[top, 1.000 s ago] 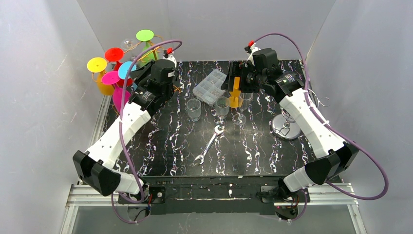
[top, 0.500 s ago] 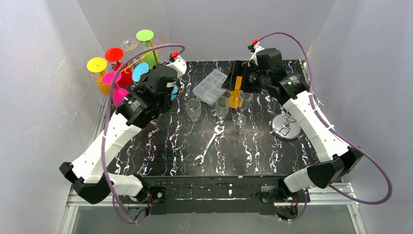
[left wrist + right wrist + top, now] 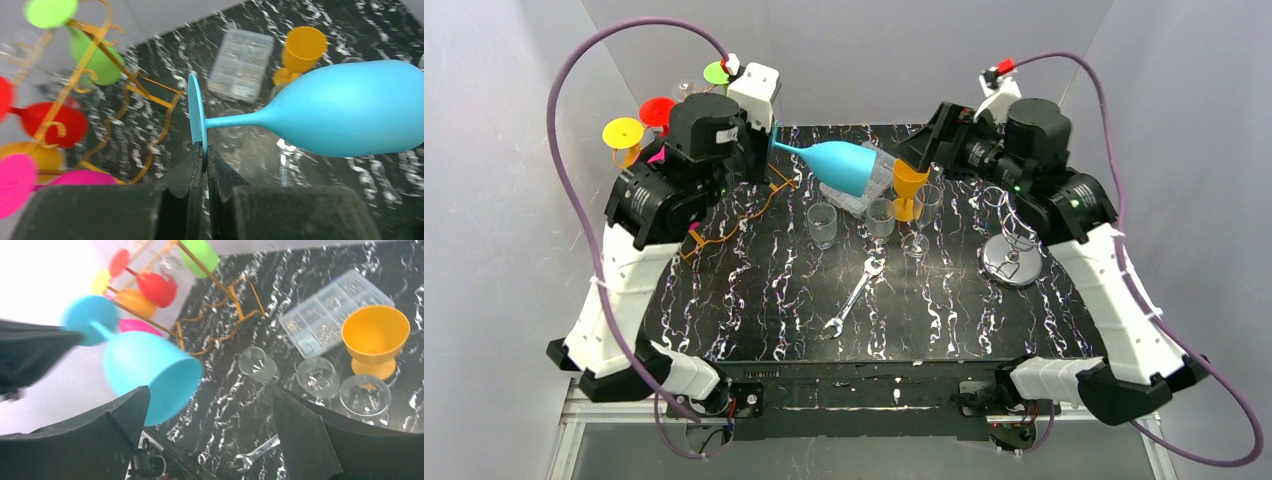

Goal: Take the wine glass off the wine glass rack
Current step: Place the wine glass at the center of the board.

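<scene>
My left gripper (image 3: 769, 140) is shut on the round foot of a blue wine glass (image 3: 842, 166) and holds it lying sideways in the air, clear of the gold wire rack (image 3: 724, 205). In the left wrist view the fingers (image 3: 197, 165) pinch the blue foot (image 3: 196, 115), with the bowl (image 3: 350, 110) to the right. The rack still carries green (image 3: 720, 72), red (image 3: 658, 110), yellow (image 3: 622, 132) and pink glasses. My right gripper (image 3: 207, 405) is open and empty, high above the table, facing the blue glass (image 3: 150, 372).
On the black marbled table (image 3: 944, 300) stand an orange cup (image 3: 909, 187), three clear glasses (image 3: 822, 222), a clear parts box (image 3: 869, 190) and a wrench (image 3: 854, 295). A chrome wire stand (image 3: 1012, 255) is at the right.
My left arm has lifted and swung right, pulling the blue glass off the rack into the air. My right arm has risen and drawn back to the right.
</scene>
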{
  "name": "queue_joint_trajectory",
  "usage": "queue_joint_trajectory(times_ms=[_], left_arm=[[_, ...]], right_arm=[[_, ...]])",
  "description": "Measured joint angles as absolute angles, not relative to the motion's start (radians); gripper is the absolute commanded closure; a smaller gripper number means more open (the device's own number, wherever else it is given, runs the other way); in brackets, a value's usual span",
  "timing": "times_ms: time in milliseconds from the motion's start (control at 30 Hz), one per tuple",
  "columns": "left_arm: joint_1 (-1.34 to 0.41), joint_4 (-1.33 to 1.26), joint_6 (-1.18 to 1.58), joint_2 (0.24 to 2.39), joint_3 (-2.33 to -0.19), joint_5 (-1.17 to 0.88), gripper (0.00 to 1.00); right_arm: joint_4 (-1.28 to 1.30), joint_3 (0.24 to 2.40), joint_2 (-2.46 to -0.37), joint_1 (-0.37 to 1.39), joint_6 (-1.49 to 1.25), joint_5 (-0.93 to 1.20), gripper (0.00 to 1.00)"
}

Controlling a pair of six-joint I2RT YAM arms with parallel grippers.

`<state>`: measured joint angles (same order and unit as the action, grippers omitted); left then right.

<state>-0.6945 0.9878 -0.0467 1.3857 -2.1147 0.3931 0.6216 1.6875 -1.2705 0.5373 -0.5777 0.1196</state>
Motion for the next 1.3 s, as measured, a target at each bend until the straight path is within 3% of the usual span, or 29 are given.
queue_joint_trajectory(times_ms=[167, 400, 833, 1000, 1133, 1300], left_arm=[[-0.558, 1.002, 0.141, 1.437, -2.093, 0.111, 1.00], [-0.501, 0.922, 0.311, 1.409, -1.907, -0.106, 1.00], [-0.453, 0.762, 0.501, 1.332, -1.645, -0.178, 1.00], [-0.453, 0.714, 0.536, 1.327, -1.602, -0.197, 1.00], [-0.453, 0.673, 0.555, 1.319, -1.562, -0.213, 1.00], [-0.453, 0.632, 0.578, 1.282, -1.490, -0.235, 1.00]], right_arm=[[0.542, 1.686, -1.190, 0.537, -0.608, 0.146, 0.14], [0.524, 1.699, -1.224, 0.545, -0.630, 0.223, 0.29], [0.669, 1.723, -1.321, 0.701, -0.591, 0.150, 0.36], [0.694, 1.723, -1.319, 0.704, -0.580, 0.121, 0.53], [0.706, 1.723, -1.319, 0.709, -0.574, 0.109, 0.59], [0.711, 1.726, -1.324, 0.718, -0.569, 0.105, 0.84]])
